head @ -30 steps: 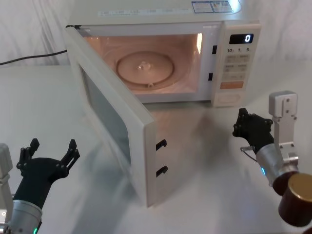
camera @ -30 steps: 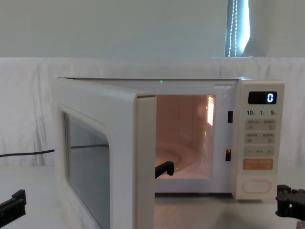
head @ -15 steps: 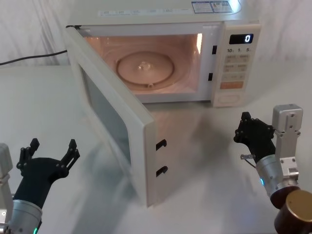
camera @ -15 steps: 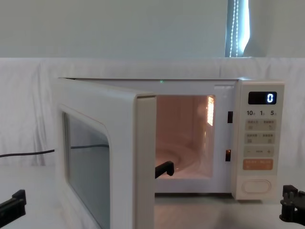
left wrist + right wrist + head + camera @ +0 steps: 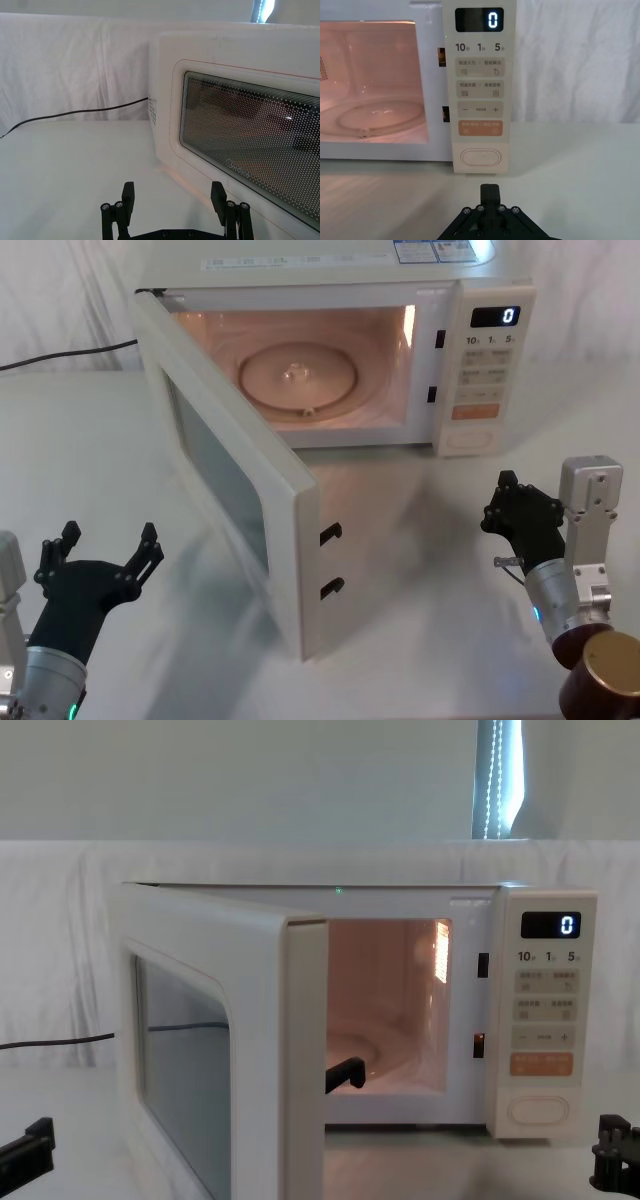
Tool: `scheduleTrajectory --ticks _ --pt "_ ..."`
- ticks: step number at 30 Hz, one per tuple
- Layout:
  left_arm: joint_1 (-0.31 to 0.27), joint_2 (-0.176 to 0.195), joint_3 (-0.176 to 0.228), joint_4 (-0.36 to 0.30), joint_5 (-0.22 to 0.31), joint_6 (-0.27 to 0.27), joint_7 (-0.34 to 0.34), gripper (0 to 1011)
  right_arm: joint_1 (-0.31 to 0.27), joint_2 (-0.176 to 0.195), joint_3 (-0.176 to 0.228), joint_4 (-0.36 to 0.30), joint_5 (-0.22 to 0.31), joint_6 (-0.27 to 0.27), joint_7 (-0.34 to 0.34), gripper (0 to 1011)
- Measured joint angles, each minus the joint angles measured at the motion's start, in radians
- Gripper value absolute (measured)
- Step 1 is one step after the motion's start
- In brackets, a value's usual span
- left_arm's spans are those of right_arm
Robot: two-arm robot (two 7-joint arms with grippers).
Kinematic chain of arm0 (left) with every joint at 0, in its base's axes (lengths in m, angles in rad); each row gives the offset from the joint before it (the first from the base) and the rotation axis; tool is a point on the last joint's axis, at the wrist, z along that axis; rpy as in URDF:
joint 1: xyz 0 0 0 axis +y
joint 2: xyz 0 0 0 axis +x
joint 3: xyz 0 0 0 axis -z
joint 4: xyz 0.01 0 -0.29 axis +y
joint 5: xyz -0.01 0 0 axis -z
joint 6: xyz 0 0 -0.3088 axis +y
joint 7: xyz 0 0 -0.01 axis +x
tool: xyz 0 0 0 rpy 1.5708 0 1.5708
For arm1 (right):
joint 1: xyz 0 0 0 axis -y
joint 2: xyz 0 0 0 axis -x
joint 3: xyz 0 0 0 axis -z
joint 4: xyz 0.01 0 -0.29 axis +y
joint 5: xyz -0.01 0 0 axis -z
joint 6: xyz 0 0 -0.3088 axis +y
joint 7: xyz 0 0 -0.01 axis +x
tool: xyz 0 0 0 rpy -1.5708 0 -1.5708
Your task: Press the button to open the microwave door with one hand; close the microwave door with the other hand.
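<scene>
The cream microwave (image 5: 340, 300) stands at the back of the table, its cavity lit and its display reading "0". The microwave door (image 5: 235, 475) is swung wide open toward me, hinged on the left; its window (image 5: 250, 125) faces my left gripper. My left gripper (image 5: 102, 543) (image 5: 173, 192) is open, low at the front left, a little short of the door's outer face. The large cream button (image 5: 480, 157) (image 5: 470, 443) sits at the bottom of the control panel. My right gripper (image 5: 506, 488) (image 5: 490, 191) is shut, in front of the button and apart from it.
A black cable (image 5: 60, 355) (image 5: 75, 112) runs along the table behind the microwave on the left. White cloth (image 5: 300, 780) hangs behind. The open door's free edge with two latch hooks (image 5: 330, 560) juts out over the middle of the table (image 5: 430, 620).
My right gripper has drawn back from the control panel toward me and sits lower in the head view. The door and my left gripper have not moved.
</scene>
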Motion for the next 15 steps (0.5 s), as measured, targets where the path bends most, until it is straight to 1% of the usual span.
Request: scheduleTrajectory --ticks 15 --pt "0.0 0.0 0.0 0.0 0.0 0.0 0.0 1001 -0.017 -0.014 0.019 -0.012 -0.013 -0.001 -0.016 0"
